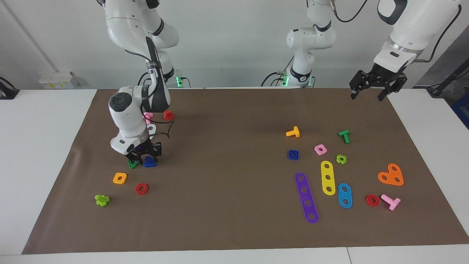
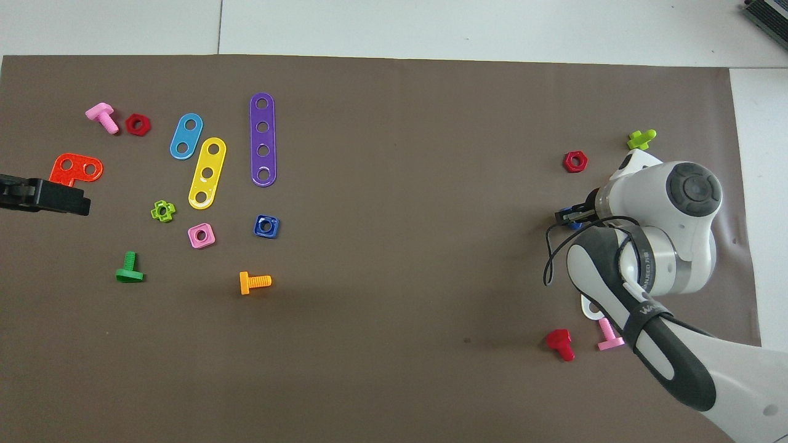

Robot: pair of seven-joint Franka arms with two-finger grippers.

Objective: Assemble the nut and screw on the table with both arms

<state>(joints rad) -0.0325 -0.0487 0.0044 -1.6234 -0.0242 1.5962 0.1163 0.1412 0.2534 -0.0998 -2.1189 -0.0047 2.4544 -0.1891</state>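
Note:
The dark blue square nut [image 1: 293, 154] lies flat on the brown mat of the table [image 1: 227, 190], toward the left arm's end; it also shows in the overhead view [image 2: 266, 226]. The dark blue screw [image 1: 149, 161] lies on the mat toward the right arm's end, next to a green triangular nut [image 1: 132, 164]. My right gripper [image 1: 147, 156] is down at the screw, right over it; in the overhead view [image 2: 574, 216] the arm hides most of the screw. My left gripper [image 1: 369, 91] hangs open and empty in the air over the mat's corner, away from the nut.
Near the nut lie a pink square nut [image 1: 320, 149], an orange bolt [image 1: 293, 132], a green bolt [image 1: 344, 136] and purple [image 1: 306, 197], yellow [image 1: 328, 177] and blue [image 1: 344, 195] strips. Near the screw lie an orange square nut [image 1: 119, 178] and a red hex nut [image 1: 141, 188].

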